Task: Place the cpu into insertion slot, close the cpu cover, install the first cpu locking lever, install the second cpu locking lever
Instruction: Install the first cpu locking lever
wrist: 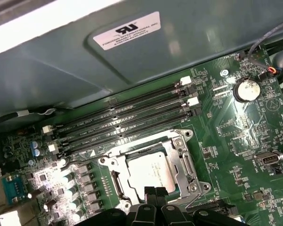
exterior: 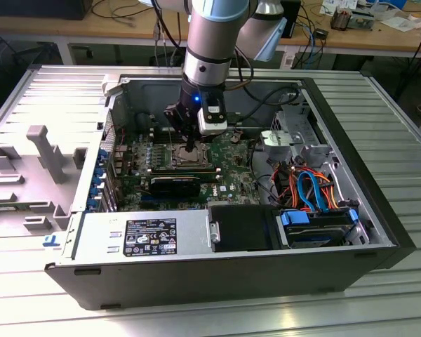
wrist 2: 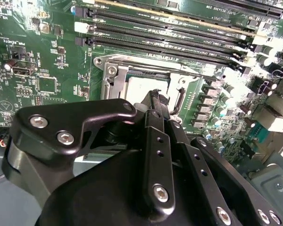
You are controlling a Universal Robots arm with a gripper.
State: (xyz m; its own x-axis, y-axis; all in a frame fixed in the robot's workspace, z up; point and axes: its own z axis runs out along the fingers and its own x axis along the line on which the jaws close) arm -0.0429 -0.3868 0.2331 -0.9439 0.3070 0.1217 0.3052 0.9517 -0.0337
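Note:
The cpu [wrist: 148, 172], a silver-grey square chip, lies in the insertion slot [exterior: 184, 159] on the green board. Over it the cpu cover [wrist: 181, 162], a silver frame with a square window, lies flat. In both wrist views my gripper [wrist: 155, 192] is shut, its black fingertips together with nothing seen between them, down at one edge of the cover. The second wrist view shows the gripper [wrist 2: 156, 96] partly hiding the cpu [wrist 2: 140, 87] and the cover [wrist 2: 114, 77]. In the exterior view the gripper [exterior: 189, 146] reaches straight down into the open computer case onto the slot.
Long black memory slots [wrist: 122, 122] run beside the socket, close to the case wall [wrist: 132, 61]. A black shroud [exterior: 174, 186], a power supply [exterior: 144, 235] and a drive with blue and orange cables [exterior: 316, 210] fill the case's nearer side. A coin cell [wrist: 245, 89] sits on the board.

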